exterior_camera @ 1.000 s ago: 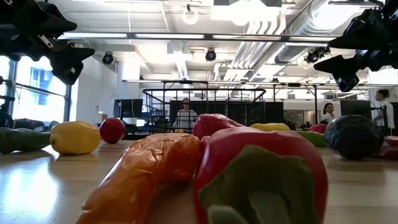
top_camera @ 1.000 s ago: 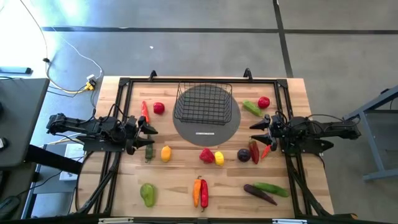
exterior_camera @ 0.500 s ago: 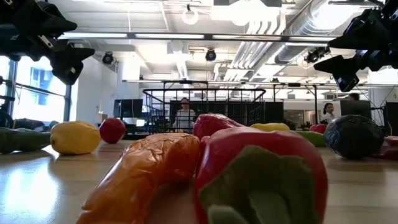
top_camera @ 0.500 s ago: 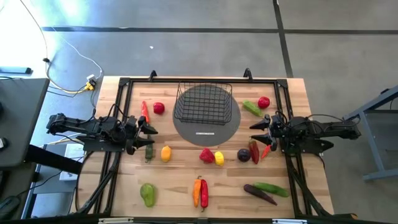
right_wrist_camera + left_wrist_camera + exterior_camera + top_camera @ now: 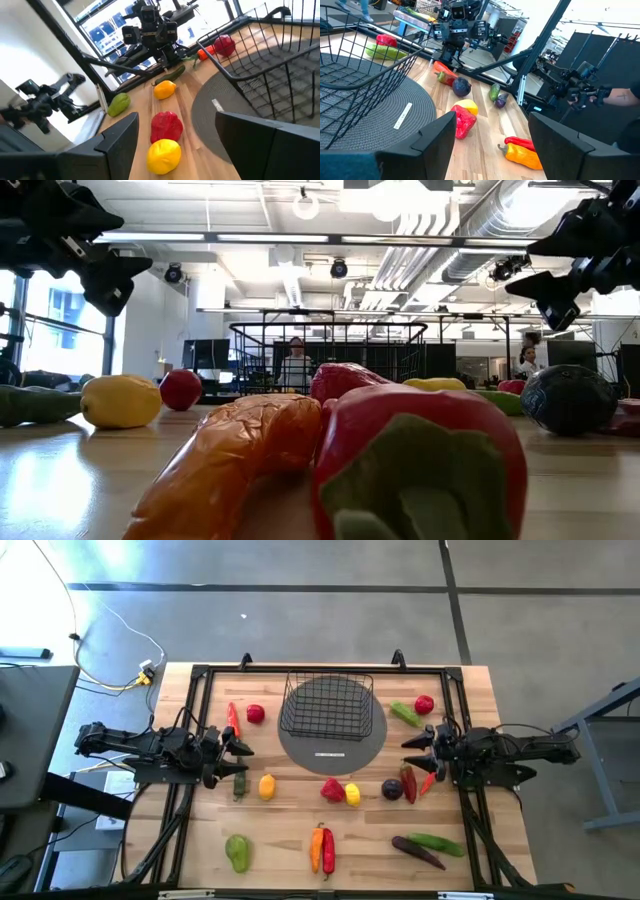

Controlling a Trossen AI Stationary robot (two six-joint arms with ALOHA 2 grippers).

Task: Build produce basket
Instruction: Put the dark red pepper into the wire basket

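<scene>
The black wire basket (image 5: 327,706) stands on a round grey mat (image 5: 332,740) at the table's far middle. Toy produce lies scattered on the wooden table: a red tomato (image 5: 256,713), a lemon (image 5: 267,786), a red pepper (image 5: 332,790), a green pear (image 5: 237,852), an orange and a red pepper (image 5: 321,848), an eggplant (image 5: 417,852). My left gripper (image 5: 243,749) is open and empty, hovering at the table's left side, pointing right. My right gripper (image 5: 412,752) is open and empty at the right side, pointing left.
A dark round eggplant (image 5: 392,789) and red peppers (image 5: 409,783) lie just under my right gripper. A dark cucumber (image 5: 240,783) lies near my left gripper. A black frame (image 5: 200,671) runs round the table's edges. A person's hand (image 5: 620,95) shows beyond the table.
</scene>
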